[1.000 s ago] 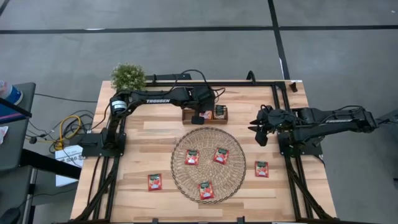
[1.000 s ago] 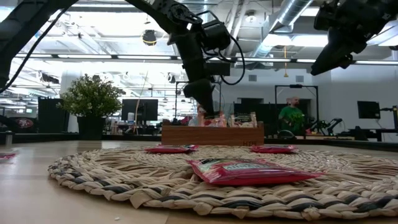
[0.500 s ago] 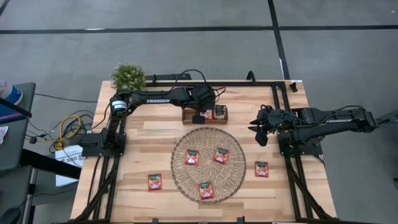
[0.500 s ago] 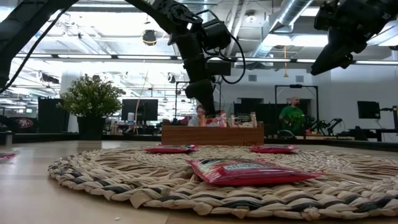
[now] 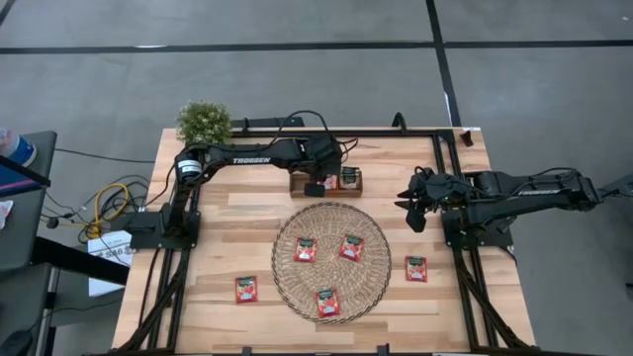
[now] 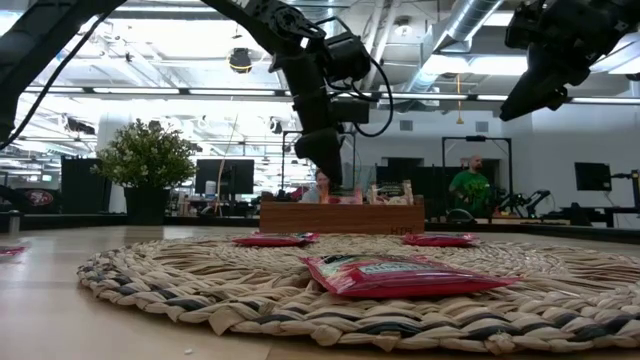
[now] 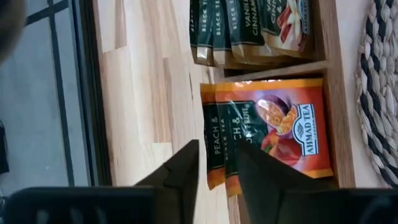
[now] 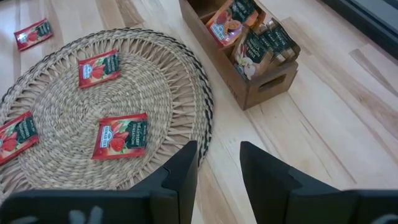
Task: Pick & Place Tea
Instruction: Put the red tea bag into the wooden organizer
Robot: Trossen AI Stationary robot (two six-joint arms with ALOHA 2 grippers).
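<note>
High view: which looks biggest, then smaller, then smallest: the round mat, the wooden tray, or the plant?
1. Round woven mat, clearly the largest.
2. Wooden tray.
3. Plant. Tray and plant look close in size, so their order is unsure.

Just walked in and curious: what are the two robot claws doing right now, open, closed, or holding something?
Left gripper: open, empty, over the orange tea sachets in the wooden tray.
Right gripper: open, empty, raised beside the woven mat.
</note>
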